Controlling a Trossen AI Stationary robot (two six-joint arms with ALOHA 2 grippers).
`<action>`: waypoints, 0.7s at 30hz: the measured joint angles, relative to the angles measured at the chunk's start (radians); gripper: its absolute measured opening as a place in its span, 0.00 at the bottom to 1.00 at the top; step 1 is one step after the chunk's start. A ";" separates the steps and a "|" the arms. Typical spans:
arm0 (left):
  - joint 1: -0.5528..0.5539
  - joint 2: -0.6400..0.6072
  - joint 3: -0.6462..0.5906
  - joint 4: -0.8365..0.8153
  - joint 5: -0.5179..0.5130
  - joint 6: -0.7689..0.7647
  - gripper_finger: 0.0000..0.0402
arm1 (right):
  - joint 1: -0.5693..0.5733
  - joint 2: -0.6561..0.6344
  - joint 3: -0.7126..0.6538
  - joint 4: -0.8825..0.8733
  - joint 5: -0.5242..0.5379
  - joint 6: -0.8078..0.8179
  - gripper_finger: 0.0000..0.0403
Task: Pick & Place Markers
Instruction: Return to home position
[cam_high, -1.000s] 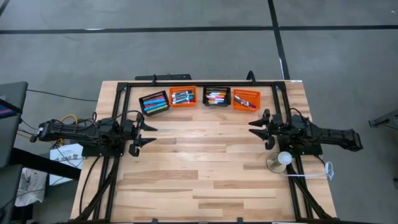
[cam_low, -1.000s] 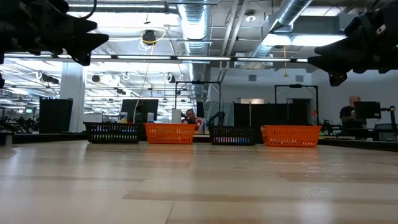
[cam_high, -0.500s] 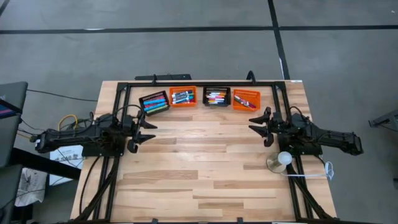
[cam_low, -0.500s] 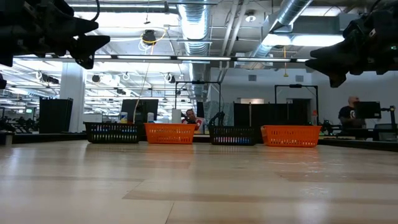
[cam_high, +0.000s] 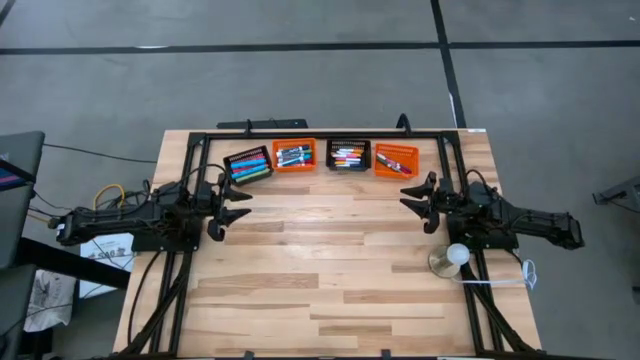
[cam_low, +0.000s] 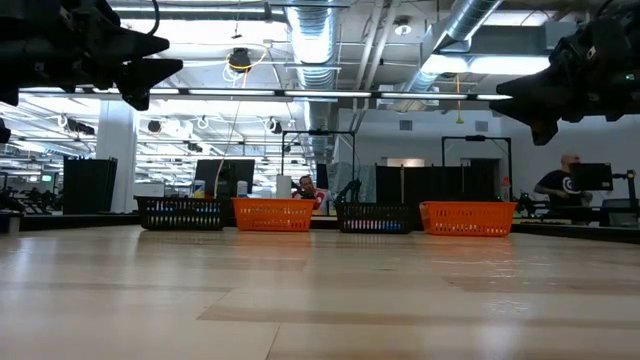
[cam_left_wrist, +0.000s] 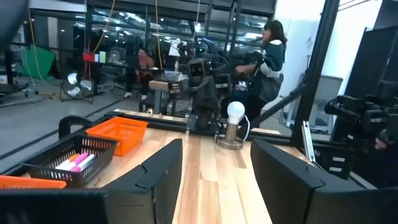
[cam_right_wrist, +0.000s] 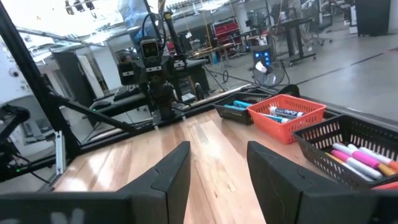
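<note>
The wooden surface (cam_high: 330, 265) has a black frame (cam_high: 320, 133) around its far part. The left arm (cam_high: 120, 222) lies along the left side of the surface and the right arm (cam_high: 520, 222) along the right side. Both point toward the middle and are well apart from each other.

Four baskets stand in one row at the far edge. From left to right they are the left black basket (cam_low: 180, 213), the left orange basket (cam_low: 272, 214), the right black basket (cam_low: 375, 217) and the right orange basket (cam_low: 467, 218).

The left hand (cam_high: 243, 204) hangs near the left black basket, on its near side. Its two fingers are spread apart and hold nothing. The right hand (cam_high: 404, 198) hangs just in front of the right orange basket, also with its fingers spread and nothing between them. In the low view both hands are high above the wood and do not touch it.

A lamp (cam_high: 455, 255) with a round white bulb stands on the surface just beside the right arm.

The markers (cam_high: 249, 167) all lie inside the four baskets. Blue and pink ones are in the left black basket, pink and orange ones in the right black basket, and only a few in the right orange basket.
</note>
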 joint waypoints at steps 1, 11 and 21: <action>0.000 0.000 0.000 0.000 0.000 0.000 0.47 | 0.000 0.000 0.000 0.000 0.000 0.008 0.36; 0.000 0.000 0.000 0.000 0.000 -0.002 0.47 | 0.000 0.000 0.000 0.000 0.004 0.010 0.37; 0.000 0.000 0.000 0.000 0.000 -0.001 0.47 | 0.000 0.000 -0.001 0.000 0.004 0.011 0.36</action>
